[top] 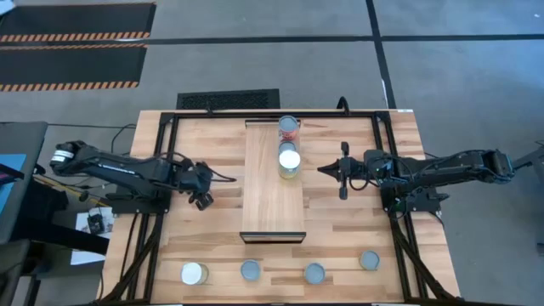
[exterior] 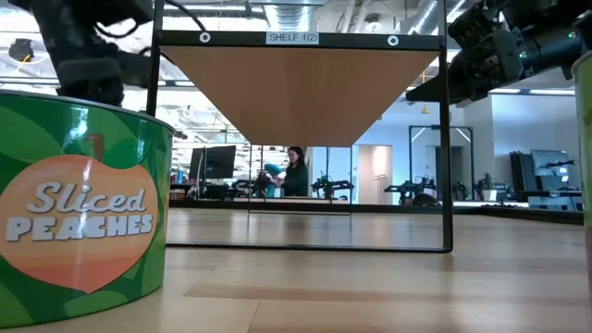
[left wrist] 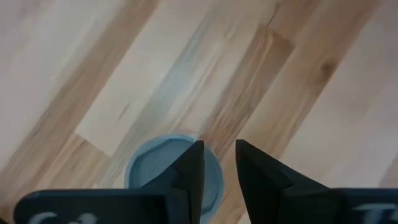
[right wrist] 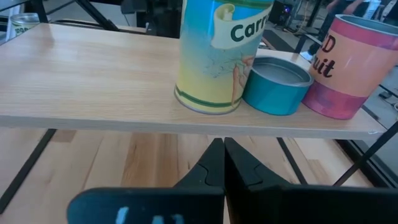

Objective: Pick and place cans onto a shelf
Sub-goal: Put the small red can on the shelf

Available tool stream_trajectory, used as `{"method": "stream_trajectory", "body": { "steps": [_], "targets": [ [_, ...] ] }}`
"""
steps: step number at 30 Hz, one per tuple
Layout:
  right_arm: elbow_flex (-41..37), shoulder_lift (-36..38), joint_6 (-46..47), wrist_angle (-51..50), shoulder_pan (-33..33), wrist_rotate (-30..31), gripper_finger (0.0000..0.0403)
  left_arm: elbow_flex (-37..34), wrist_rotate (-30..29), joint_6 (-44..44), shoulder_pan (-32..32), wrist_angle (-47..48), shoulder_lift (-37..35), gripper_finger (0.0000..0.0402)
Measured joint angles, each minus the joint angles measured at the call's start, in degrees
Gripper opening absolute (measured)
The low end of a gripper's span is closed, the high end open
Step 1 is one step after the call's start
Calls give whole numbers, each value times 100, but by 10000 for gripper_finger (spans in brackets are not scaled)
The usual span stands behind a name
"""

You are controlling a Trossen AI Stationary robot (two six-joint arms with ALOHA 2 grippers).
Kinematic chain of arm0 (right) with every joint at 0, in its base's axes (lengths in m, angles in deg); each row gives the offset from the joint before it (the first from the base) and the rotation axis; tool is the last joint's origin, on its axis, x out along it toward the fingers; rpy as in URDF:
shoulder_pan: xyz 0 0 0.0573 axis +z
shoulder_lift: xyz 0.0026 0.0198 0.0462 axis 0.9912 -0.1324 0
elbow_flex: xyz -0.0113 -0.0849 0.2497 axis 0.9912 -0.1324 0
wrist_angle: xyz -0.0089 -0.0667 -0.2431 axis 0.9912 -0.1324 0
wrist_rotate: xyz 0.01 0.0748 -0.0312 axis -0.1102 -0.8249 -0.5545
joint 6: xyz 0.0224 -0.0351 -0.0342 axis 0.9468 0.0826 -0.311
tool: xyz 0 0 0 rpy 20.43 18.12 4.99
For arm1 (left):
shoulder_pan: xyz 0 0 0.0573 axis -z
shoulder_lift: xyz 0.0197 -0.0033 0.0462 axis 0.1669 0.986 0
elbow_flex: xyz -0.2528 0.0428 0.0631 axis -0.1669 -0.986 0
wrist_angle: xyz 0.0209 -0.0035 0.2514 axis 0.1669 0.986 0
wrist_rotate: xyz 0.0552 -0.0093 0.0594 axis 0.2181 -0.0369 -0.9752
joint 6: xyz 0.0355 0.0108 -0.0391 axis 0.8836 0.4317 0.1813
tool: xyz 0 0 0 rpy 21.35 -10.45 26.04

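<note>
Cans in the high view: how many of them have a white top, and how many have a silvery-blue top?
White-topped cans: 2
Silvery-blue-topped cans: 5
Total: 7 cans

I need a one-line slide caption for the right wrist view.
Shut right gripper faces the shelf holding three cans: a tall yellow one, a low blue one, a pink one.

The left claw (top: 203,201) sits left of centre, fingers slightly parted; the right claw (top: 322,170), right of centre, is closed.
</note>
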Motion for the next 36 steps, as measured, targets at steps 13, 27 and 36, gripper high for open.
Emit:
{"method": "stream_trajectory", "body": {
  "steps": [13,27,36],
  "targets": [
    [0,0,4,4,2,-2,12,19,-42,13,3,-4,1031,97],
    [0,0,17,4,2,0,11,12,-227,-101,108,-28,1270,96],
    [0,0,15,6,2,0,11,1,-295,-215,301,-48,1273,82]
  ]
}}
